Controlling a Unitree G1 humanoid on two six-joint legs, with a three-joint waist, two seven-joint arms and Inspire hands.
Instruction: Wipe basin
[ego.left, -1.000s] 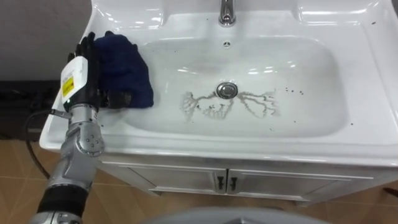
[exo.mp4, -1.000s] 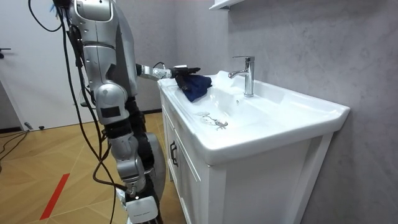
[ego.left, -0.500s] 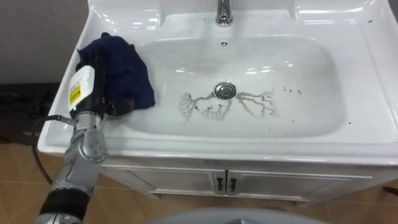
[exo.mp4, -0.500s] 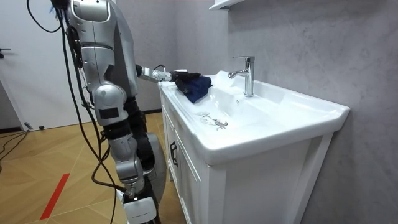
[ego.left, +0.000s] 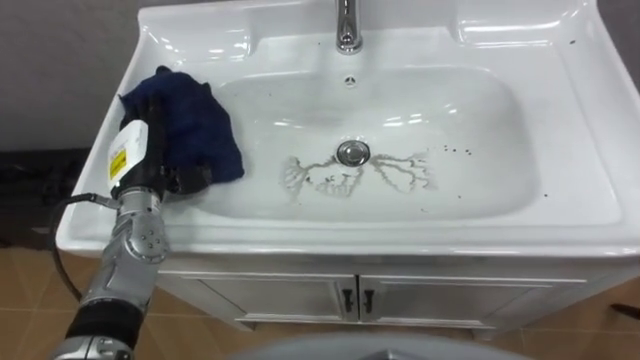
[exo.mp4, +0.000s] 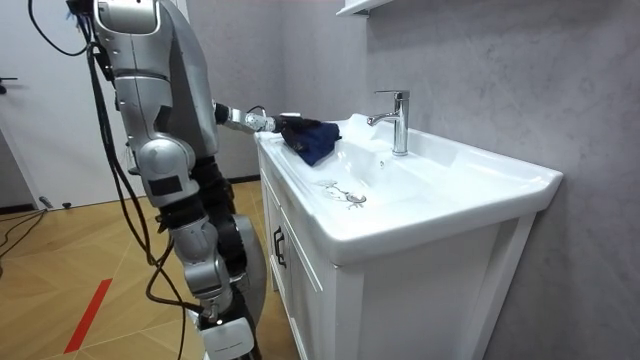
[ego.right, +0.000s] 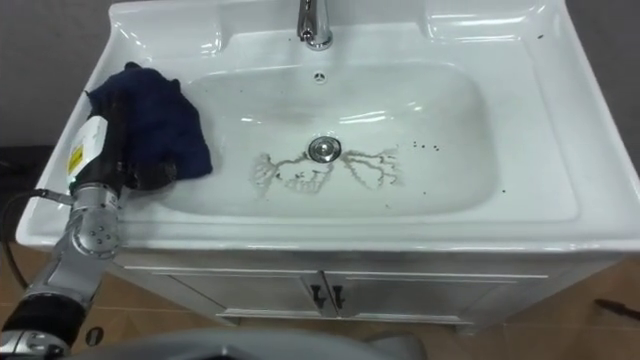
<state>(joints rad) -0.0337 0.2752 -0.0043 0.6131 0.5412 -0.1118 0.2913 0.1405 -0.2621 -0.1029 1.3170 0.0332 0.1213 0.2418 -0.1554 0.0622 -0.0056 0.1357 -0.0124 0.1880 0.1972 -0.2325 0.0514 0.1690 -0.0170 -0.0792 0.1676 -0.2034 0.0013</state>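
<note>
The left hand (ego.left: 150, 165) is black, with a white tag carrying a yellow label on its back. The forearm is silver-grey with a round, screw-studded joint, then black. The torso is silver, and black cables hang beside it.

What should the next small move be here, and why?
Probably close the open left hand to grip the dark blue cloth: the cloth sits at the left rim, while grey streaks around the drain look unwiped.
</note>
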